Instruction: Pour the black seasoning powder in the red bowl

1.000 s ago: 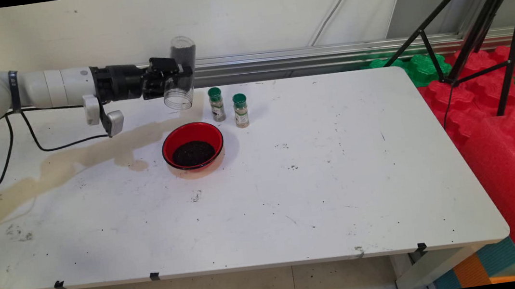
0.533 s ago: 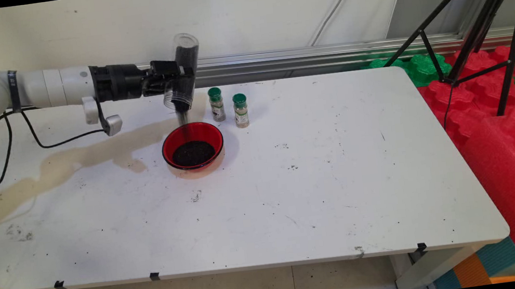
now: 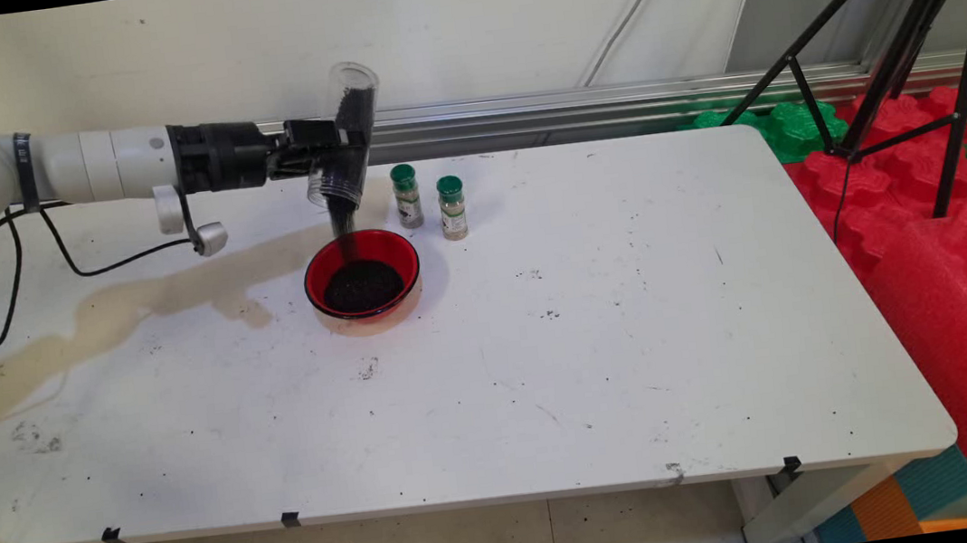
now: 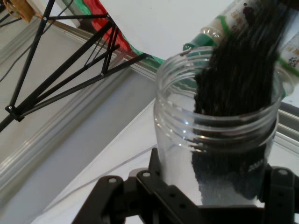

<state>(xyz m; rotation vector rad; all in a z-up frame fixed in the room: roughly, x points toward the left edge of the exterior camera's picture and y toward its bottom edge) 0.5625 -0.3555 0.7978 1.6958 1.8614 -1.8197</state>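
The arm was stretched out level from the left, above the far part of the desk (image 3: 604,367). Its pincer (image 3: 330,148) was closed on a clear jar (image 3: 345,137), which was held tipped with the mouth downward, just above the far rim of the red bowl (image 3: 362,273). A thin stream of dark grains (image 3: 346,232) was seen falling from the jar's mouth into the bowl, where a dark heap already lay. Two small spice bottles (image 3: 429,203) with green caps were standing just right of the bowl's far side, close to the jar. Right of the bowl and toward the near edge, the desk was wide and bare of things. In the hand view the pincer's fingers covered the lower part of the jar, and the falling grains were blurred.
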